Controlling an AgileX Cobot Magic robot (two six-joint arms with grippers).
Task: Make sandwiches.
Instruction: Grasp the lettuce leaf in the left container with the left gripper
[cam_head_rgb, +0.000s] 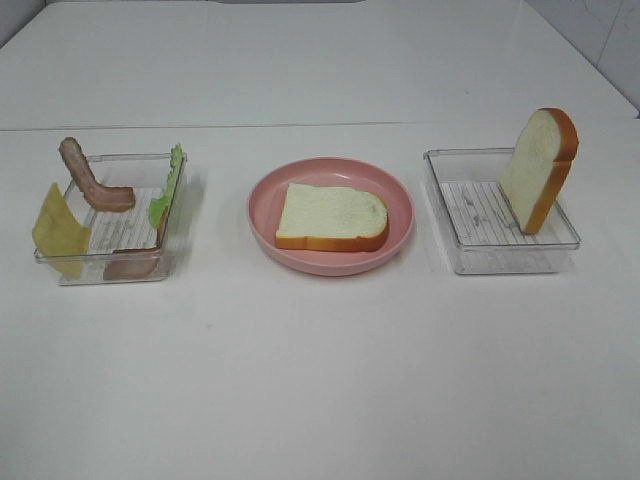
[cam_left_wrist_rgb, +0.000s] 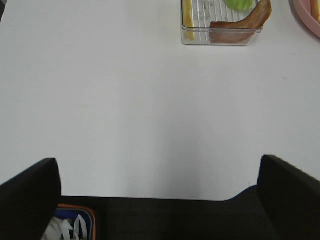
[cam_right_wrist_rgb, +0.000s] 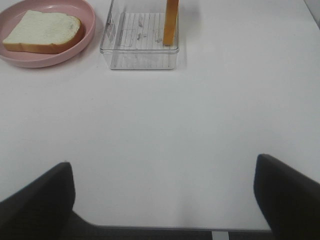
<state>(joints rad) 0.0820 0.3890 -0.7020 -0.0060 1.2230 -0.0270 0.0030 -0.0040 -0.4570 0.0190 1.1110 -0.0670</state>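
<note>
One white bread slice (cam_head_rgb: 332, 216) with an orange-brown crust lies flat on the pink plate (cam_head_rgb: 330, 265), with nothing on top; it also shows in the right wrist view (cam_right_wrist_rgb: 42, 31). A second slice (cam_head_rgb: 540, 168) stands upright in the right clear tray (cam_head_rgb: 500, 255). The left clear tray (cam_head_rgb: 110, 272) holds yellow cheese (cam_head_rgb: 60, 232), two bacon strips (cam_head_rgb: 92, 180), and green lettuce (cam_head_rgb: 168, 190). Both grippers are out of the high view. The left gripper (cam_left_wrist_rgb: 157, 162) and right gripper (cam_right_wrist_rgb: 162, 162) are open and empty over bare table, well short of the trays.
The white table's front edge (cam_left_wrist_rgb: 150, 198) runs just under the left gripper. Below it sits an orange-rimmed blue container (cam_left_wrist_rgb: 70, 225) with white items. The left tray (cam_left_wrist_rgb: 220, 37) and plate rim (cam_left_wrist_rgb: 307, 17) lie far ahead of the left gripper.
</note>
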